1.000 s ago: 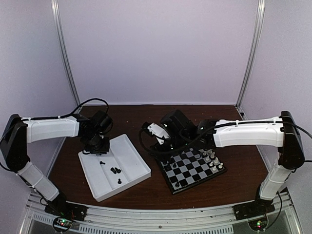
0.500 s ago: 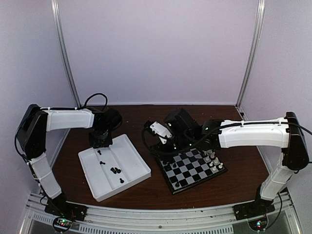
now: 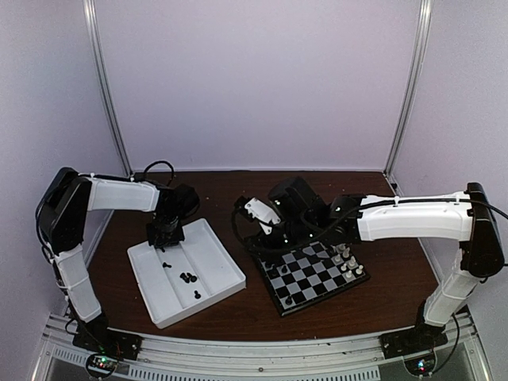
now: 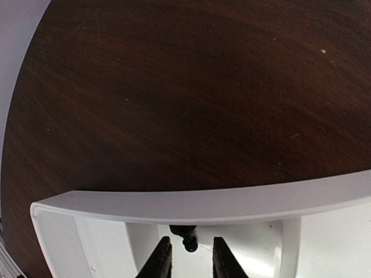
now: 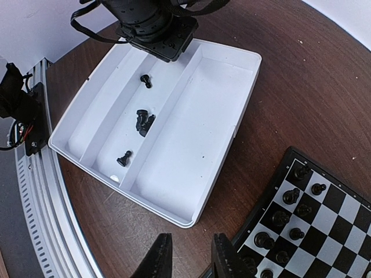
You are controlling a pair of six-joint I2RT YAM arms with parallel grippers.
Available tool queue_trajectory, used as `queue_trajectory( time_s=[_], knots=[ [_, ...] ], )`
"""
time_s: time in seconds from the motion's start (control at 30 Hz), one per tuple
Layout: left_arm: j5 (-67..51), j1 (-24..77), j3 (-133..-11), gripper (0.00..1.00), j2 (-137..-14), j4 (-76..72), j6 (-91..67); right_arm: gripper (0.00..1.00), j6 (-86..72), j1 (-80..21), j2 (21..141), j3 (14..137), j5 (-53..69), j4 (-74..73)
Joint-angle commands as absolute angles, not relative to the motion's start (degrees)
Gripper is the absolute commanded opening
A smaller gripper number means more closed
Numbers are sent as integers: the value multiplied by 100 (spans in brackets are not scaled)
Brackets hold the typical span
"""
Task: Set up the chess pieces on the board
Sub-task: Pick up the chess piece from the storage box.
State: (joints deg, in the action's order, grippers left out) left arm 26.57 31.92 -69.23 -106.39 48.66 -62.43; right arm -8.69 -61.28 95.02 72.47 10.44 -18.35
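Note:
The board [image 3: 313,274] lies right of centre, with black chess pieces [image 3: 278,271] along its left edge. More black pieces [image 3: 188,277] lie in the white tray [image 3: 222,274]. My left gripper [image 3: 165,236] hangs over the tray's far end, open. In the left wrist view one black piece [image 4: 188,238] leans by the tray's far rim [image 4: 203,202], its head between my fingertips [image 4: 162,260] with a gap on each side. My right gripper [image 5: 188,255] is open and holds nothing, above the bare table between the tray [image 5: 197,116] and the board [image 5: 348,220].
White chess pieces [image 3: 347,259] stand along the board's right side. The tray's middle channel holds a lone piece [image 5: 146,81], a small clump [image 5: 144,121] and a pawn [image 5: 123,157]. Metal frame posts and purple walls enclose the table.
My left arm has swung in and brought its gripper down at the tray's far end, the fingers closing slightly. The right arm has hardly moved.

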Motion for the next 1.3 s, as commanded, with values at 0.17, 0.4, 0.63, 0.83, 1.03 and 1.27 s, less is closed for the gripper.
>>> queue_trajectory(
  time_s=[0.17,0.4,0.63,0.83,1.03,1.27],
  knots=[
    [2163,2846,-6362,26,-10643,4183,-6472,27,-782,-6161,9334,7189,956,-1823],
    [1871,2672,-6100,24,-10711,3565,-6483,26,-799,-6161,9313,7198,958,-1852],
    [1893,2570,-6038,28,-10707,3040,-6193,27,-823,-6161,9241,7172,926,-1911],
    [1772,2549,-6012,18,-10726,2870,-5970,26,-874,-6161,9165,7087,904,-1903],
    [1322,2555,-5992,12,-10646,2900,-5937,26,-917,-6161,9197,7108,917,-1874],
    [969,2583,-5824,10,-10190,2924,-6035,26,-957,-6157,9310,7145,994,-1815]
  ],
)
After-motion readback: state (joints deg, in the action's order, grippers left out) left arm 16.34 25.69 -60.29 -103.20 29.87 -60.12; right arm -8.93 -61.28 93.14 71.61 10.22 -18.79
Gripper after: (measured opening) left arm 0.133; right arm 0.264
